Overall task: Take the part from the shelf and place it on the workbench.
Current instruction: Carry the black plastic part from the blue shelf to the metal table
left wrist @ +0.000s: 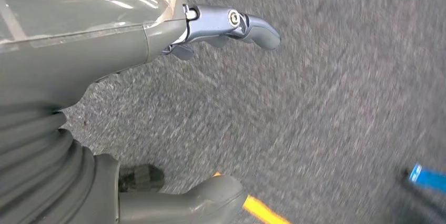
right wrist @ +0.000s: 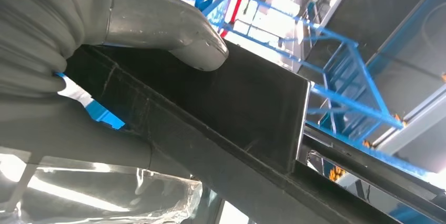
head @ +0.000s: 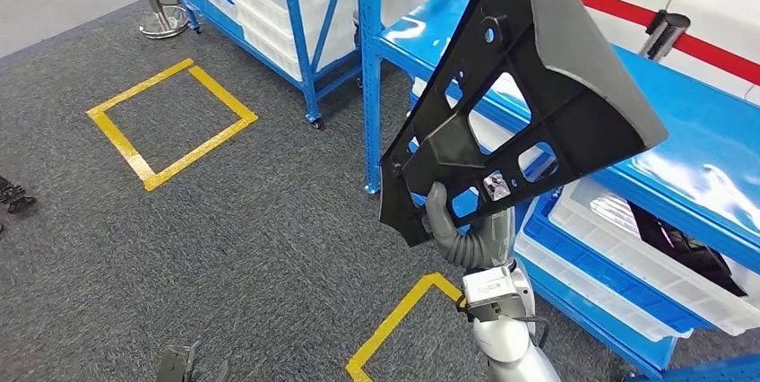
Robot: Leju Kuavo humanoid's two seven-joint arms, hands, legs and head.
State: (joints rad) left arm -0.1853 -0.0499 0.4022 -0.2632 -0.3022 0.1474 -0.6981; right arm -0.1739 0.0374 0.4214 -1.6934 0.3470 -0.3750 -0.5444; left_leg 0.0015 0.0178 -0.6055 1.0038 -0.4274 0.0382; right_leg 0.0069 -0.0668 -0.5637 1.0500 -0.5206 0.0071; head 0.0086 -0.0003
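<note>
Part (head: 529, 95), black and full of cutouts, sits raised in my right hand (head: 448, 221), thumb (right wrist: 173, 34) pressed on its flat edge; my left hand (left wrist: 158, 103) hangs over grey carpet (head: 251, 238), holding nothing, fingers apart; beyond, blue shelf (head: 699, 140) holds white trays (head: 627, 247).

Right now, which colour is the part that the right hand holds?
Black, a matte black part with cut-out holes, held by the right hand. The head view shows it best.
</note>
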